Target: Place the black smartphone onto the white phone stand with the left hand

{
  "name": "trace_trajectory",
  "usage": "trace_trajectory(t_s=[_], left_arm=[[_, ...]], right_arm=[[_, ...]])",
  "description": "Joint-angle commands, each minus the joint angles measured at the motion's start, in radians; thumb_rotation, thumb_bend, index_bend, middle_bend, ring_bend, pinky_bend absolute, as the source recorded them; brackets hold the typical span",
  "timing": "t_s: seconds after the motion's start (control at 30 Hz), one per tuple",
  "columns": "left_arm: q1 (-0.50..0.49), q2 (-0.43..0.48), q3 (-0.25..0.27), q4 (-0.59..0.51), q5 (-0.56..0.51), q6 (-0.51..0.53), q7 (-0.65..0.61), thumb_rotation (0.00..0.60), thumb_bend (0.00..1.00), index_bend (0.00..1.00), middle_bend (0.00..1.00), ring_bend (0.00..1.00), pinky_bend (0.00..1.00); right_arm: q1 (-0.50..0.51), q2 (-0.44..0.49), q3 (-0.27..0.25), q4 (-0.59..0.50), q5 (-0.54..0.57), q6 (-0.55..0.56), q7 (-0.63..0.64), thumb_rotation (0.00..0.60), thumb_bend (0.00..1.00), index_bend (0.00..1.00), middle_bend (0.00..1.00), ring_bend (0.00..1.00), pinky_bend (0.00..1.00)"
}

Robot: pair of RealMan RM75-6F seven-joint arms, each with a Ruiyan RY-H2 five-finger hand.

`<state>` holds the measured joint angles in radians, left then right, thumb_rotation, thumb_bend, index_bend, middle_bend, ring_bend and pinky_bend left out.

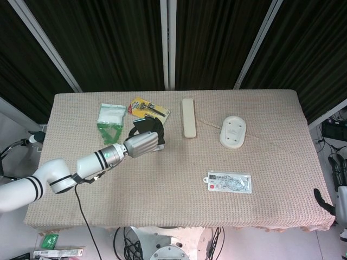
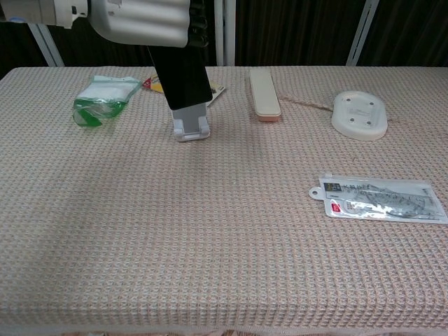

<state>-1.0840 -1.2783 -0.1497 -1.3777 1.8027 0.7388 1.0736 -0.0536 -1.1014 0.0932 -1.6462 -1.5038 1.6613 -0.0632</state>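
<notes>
My left hand (image 1: 144, 141) (image 2: 143, 21) grips the black smartphone (image 2: 180, 78) by its upper part. In the chest view the phone hangs nearly upright right over the white phone stand (image 2: 190, 122), covering most of the stand's back plate; only the stand's lower part and front lip show. Whether the phone touches the stand cannot be told. In the head view the hand hides most of both, and a sliver of the stand (image 1: 160, 147) shows. My right hand (image 1: 340, 189) hangs off the table's right edge, partly out of frame.
A green-and-white pouch (image 2: 101, 99) lies left of the stand, a yellow packet (image 1: 147, 108) behind it. A long beige case (image 2: 264, 93) and a white oval dish (image 2: 359, 115) sit further right. A clear packet (image 2: 381, 199) lies at front right.
</notes>
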Motion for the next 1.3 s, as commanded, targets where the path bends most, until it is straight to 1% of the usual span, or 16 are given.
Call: trace_trajectory(t_s=[0.03,0.17,0.47,0.8,1.3], left_arm=[[-0.023,-0.008,-0.019,-0.008,-0.038,-0.046,0.025,0.600,0.51,0.59,0.55,0.49,0.51],[-0.043,-0.020,-0.017,0.009,-0.053,-0.084,0.052,0.600,0.51,0.59,0.55,0.49,0.51],[-0.084,-0.075,0.029,0.070,-0.019,-0.119,0.062,0.600,0.51,0.59,0.55,0.49,0.51],[-0.098,-0.108,0.050,0.119,-0.022,-0.127,0.045,0.600,0.51,0.59,0.55,0.49,0.51],[-0.117,-0.137,0.074,0.141,-0.016,-0.109,-0.010,0.600,0.51,0.59,0.55,0.49,0.51]], right_arm=[[-0.006,-0.001,-0.001,0.009,0.005,0.004,0.012,0.600,0.20,0.00,0.00,0.00,0.00],[-0.013,-0.006,-0.002,0.025,0.010,0.006,0.032,0.600,0.21,0.00,0.00,0.00,0.00],[-0.018,-0.010,-0.002,0.039,0.008,0.010,0.044,0.600,0.21,0.00,0.00,0.00,0.00],[-0.018,-0.012,0.000,0.044,0.013,0.002,0.048,0.600,0.21,0.00,0.00,0.00,0.00],[-0.020,-0.012,0.001,0.051,0.023,-0.009,0.051,0.600,0.21,0.00,0.00,0.00,0.00]])
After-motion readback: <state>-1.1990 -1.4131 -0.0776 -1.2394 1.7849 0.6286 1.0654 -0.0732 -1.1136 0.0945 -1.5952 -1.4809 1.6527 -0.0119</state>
